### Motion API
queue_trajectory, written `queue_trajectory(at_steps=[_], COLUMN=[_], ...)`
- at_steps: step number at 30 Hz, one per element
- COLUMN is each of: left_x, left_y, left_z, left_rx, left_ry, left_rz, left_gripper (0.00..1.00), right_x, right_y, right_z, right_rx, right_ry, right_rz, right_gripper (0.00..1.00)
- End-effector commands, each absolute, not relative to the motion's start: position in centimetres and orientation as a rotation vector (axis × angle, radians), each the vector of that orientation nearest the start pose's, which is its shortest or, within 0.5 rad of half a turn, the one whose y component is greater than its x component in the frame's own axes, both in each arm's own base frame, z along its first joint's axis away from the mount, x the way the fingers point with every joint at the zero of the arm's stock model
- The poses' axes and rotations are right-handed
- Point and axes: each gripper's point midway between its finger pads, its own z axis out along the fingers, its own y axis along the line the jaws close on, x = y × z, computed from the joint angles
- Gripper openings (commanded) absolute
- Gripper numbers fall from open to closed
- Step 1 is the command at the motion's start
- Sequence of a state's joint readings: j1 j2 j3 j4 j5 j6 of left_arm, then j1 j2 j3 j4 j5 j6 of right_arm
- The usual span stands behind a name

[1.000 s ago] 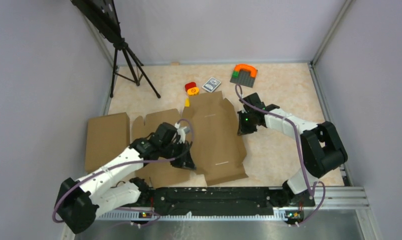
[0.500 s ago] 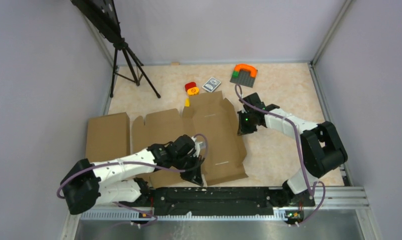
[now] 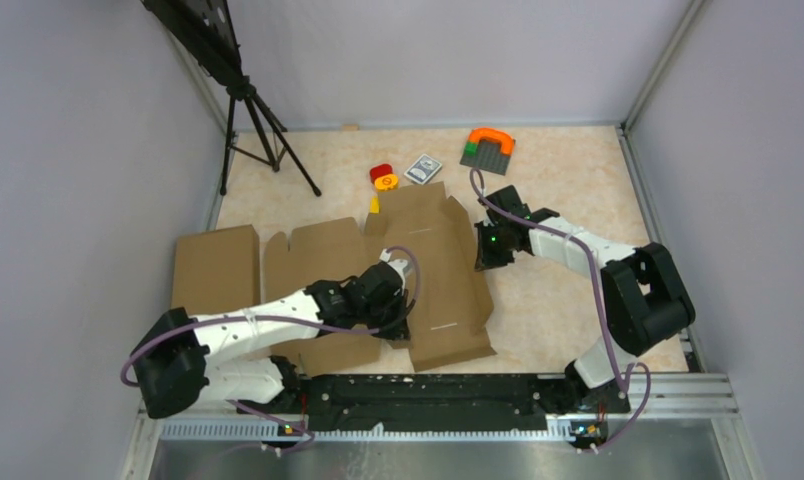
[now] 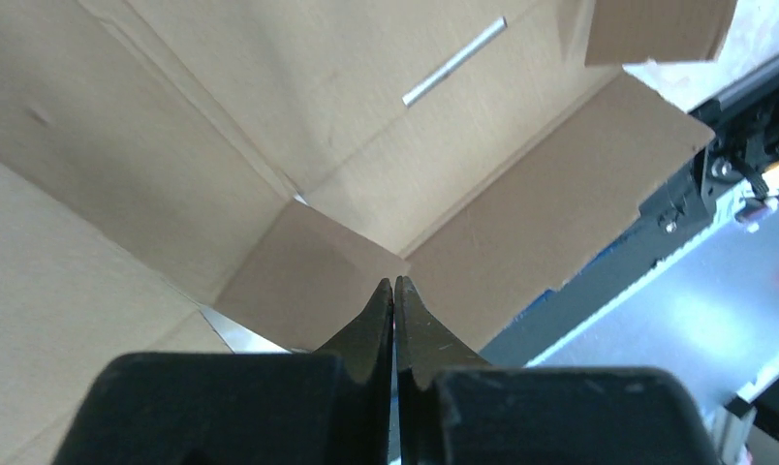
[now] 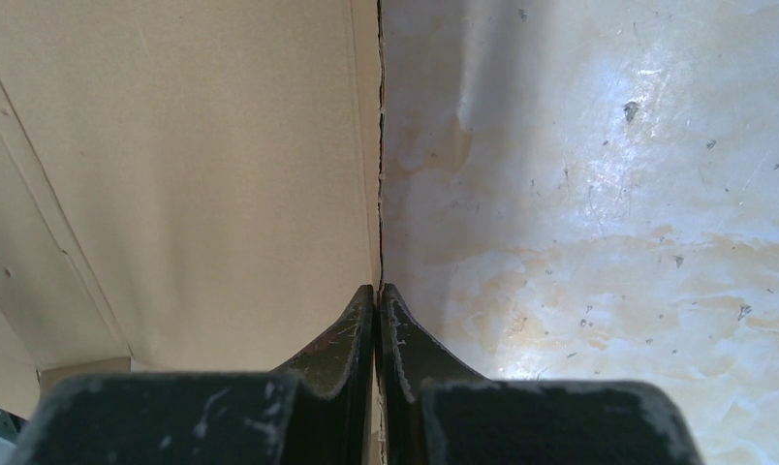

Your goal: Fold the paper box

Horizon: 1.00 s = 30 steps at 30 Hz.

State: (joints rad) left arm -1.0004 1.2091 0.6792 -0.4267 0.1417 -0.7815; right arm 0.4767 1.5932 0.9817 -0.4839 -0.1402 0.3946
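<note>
Brown die-cut cardboard paper box is laid flat mid-worktop, long axis near-to-far. At its near flap corner the left fingers are closed empty. The right fingers are closed at its right edge, hold undetermined.

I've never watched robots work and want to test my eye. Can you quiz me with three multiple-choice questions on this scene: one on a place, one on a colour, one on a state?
1. Where does the black tripod stand?
A) far left corner of the table
B) near right corner
C) middle of the table

2. What colour is the arch on the grey baseplate?
A) blue
B) orange
C) white

3. How is the right gripper?
A) wide open above the table
B) shut on the paper box at its right edge
C) holding the arch

Answers:
1 A: its legs stand by the far left wall.
2 B: the top view shows it bright orange.
3 B: the right wrist view shows the fingers together, with the cardboard edge running in between them.
</note>
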Motion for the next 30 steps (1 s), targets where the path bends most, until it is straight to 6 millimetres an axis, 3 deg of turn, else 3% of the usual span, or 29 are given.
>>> queue_trajectory(at_steps=[1,5,8,13,17,20,23,24,30], left_x=[13.3,12.2,9.0,5.9,4.4,4.6,5.9,7.6,10.4], left_y=[-26.9,-28.5,-29.4,-27.4,-27.5,-27.4,-27.0,-27.1,-27.0], left_z=[7.7,10.2,11.6,8.4,6.9,5.6,4.9,5.3,6.2], left_rx=[0.325,0.435,0.635,0.752,0.878,0.922,0.913,0.855,0.698], left_ry=[2.598,2.538,2.53,2.711,2.735,2.761,2.747,2.689,2.575], left_rz=[-0.748,-0.918,-1.12,-1.057,-0.977,-0.836,-0.657,-0.59,-0.528], left_gripper=[0.0,0.0,0.0,0.0,0.0,0.0,0.0,0.0,0.0], right_x=[28.8,28.7,28.6,28.7,28.5,28.4,28.3,28.3,28.1], right_y=[19.2,19.2,19.2,19.3,19.4,19.5,19.4,19.4,19.4], right_z=[5.8,5.7,5.7,5.6,5.5,5.5,5.4,5.4,5.4], right_rx=[-0.151,-0.153,-0.156,-0.156,-0.155,-0.156,-0.155,-0.156,-0.159], right_ry=[2.695,2.699,2.702,2.702,2.707,2.709,2.712,2.715,2.715], right_rz=[0.463,0.462,0.46,0.466,0.481,0.486,0.483,0.483,0.487], right_gripper=[0.03,0.03,0.03,0.03,0.03,0.03,0.03,0.03,0.03])
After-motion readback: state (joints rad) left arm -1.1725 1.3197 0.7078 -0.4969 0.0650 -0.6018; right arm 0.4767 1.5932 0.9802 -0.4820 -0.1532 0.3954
